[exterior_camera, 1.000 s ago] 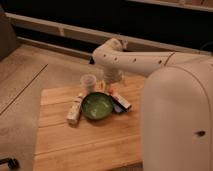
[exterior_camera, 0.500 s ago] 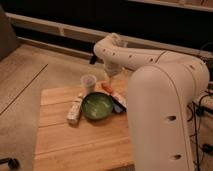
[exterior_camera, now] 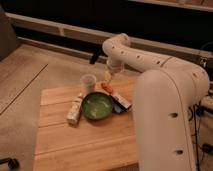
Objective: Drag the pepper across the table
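The small orange-red pepper lies on the light wooden table, near its back edge, just behind the green bowl and a dark flat box. My gripper hangs at the end of the white arm, above the pepper. I cannot tell whether it touches the pepper. The arm's big white body hides the table's right side.
A clear plastic cup stands left of the gripper. A pale bottle lies on its side left of the bowl. Grey floor surrounds the table on the left, and a dark wall runs behind.
The arm's white body has swung nearer and now covers more of the table's right side. The gripper has stayed over the back of the table, above the pepper.
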`<state>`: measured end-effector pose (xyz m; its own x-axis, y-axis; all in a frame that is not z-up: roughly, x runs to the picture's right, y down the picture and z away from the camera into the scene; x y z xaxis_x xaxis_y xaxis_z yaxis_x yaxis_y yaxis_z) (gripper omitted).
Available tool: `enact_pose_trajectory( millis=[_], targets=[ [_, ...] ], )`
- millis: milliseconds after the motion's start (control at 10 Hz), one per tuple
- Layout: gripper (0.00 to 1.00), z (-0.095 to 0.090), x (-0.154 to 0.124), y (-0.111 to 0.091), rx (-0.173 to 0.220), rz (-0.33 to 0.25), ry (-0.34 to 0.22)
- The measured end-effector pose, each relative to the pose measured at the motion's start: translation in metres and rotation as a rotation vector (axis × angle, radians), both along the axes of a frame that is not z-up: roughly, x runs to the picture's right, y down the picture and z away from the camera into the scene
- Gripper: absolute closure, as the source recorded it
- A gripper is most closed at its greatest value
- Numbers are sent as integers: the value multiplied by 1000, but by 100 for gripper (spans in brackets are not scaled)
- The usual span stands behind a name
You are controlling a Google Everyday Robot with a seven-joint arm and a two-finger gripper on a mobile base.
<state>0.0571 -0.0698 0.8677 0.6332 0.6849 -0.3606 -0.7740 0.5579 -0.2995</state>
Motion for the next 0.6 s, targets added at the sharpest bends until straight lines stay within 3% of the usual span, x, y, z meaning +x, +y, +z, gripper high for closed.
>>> enact_pose_trajectory(
  millis=[300,600],
  targets=[
    [35,0,0,1,5,-2,12],
    [35,13,24,5,19,7,80]
  ],
)
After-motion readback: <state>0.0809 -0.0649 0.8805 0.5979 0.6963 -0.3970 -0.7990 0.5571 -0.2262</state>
